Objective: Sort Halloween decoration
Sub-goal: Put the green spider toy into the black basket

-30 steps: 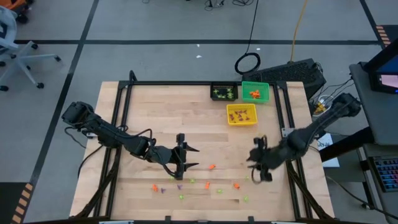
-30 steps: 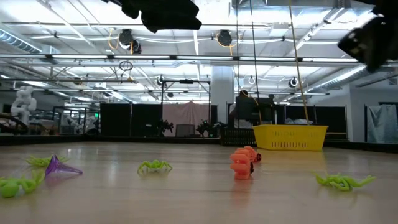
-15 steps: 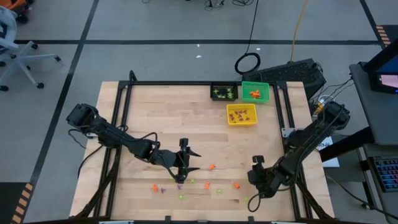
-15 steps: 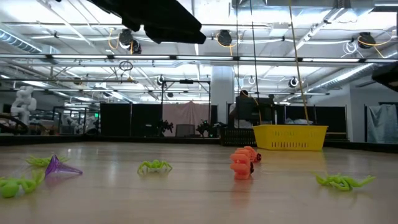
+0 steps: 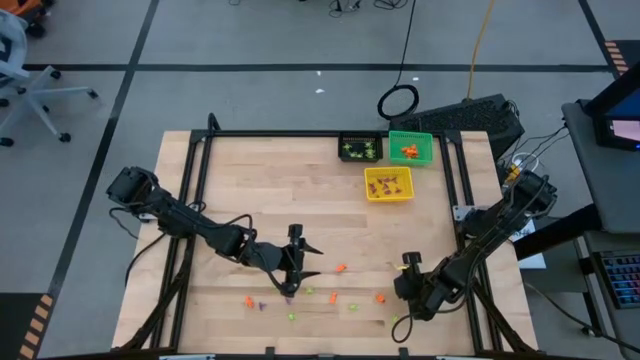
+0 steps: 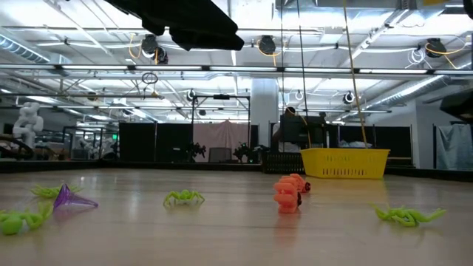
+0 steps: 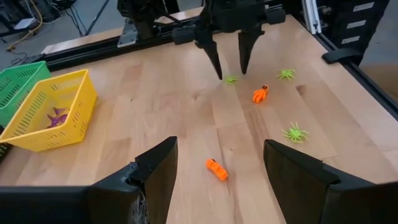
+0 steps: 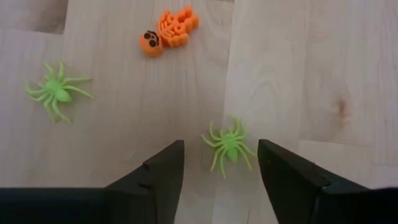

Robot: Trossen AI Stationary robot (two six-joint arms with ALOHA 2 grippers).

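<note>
Seen from my remote station: in the low view I get only a dark underside of one arm, cut off by the frame's top edge, its fingers in sight. A green spider runs off the frame's side. In the left wrist view, the green bin is cropped, and the purple pieces in the yellow bin, well ahead of the left gripper, are too small for me to identify.
</note>
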